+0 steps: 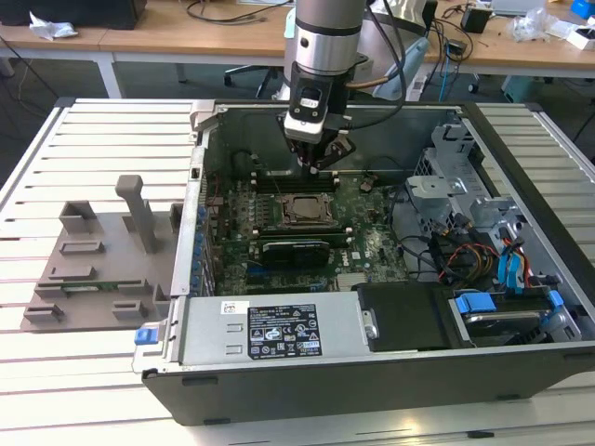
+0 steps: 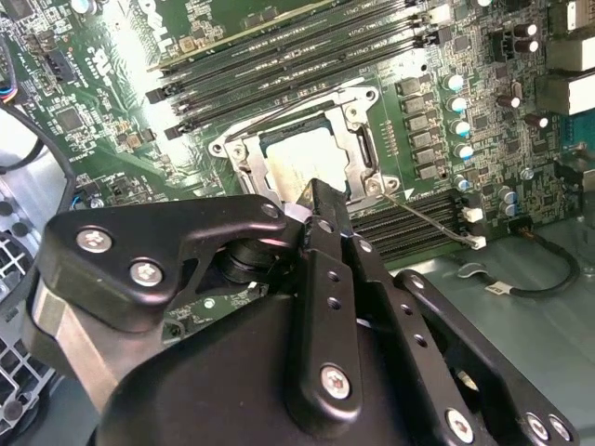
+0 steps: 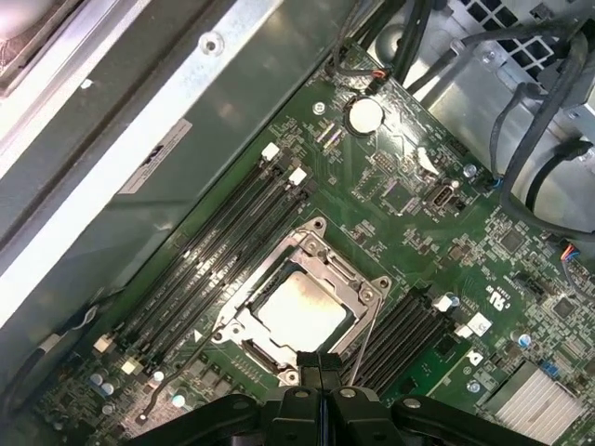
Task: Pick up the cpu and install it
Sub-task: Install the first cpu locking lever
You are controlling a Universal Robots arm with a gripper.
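The cpu (image 3: 302, 311), a silver-grey square, lies flat inside the metal socket frame (image 3: 327, 269) on the green motherboard; it also appears in the second wrist view (image 2: 296, 165) and in the exterior view (image 1: 305, 210). My gripper (image 1: 321, 165) hangs inside the open computer case, a little above the board and just behind the socket. In the first wrist view its two black fingers (image 3: 310, 364) stand pressed together beside the socket's edge, with nothing between them. My gripper is shut, empty and apart from the cpu.
Memory slots (image 3: 232, 232) run along both sides of the socket. Case walls (image 1: 200, 186) enclose the board. A drive cage with cables (image 1: 465, 232) fills the exterior view's right. A grey plastic tray (image 1: 93, 260) lies outside the case at the exterior view's left.
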